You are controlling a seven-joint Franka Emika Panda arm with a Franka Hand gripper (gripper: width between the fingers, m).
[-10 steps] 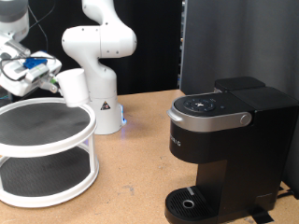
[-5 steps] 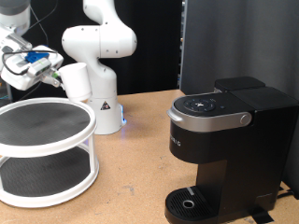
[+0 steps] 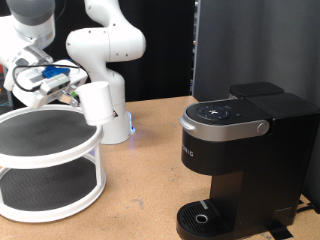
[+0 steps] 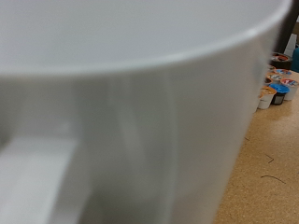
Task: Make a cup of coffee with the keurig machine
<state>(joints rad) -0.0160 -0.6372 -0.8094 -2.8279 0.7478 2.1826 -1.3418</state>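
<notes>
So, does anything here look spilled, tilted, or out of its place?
Nothing looks spilled or damaged. The gripper holds the white cup in the air, tilted, above the edge of the white two-tier stand. The keurig machine stands upright with its lid closed and its drip base bare.
</notes>
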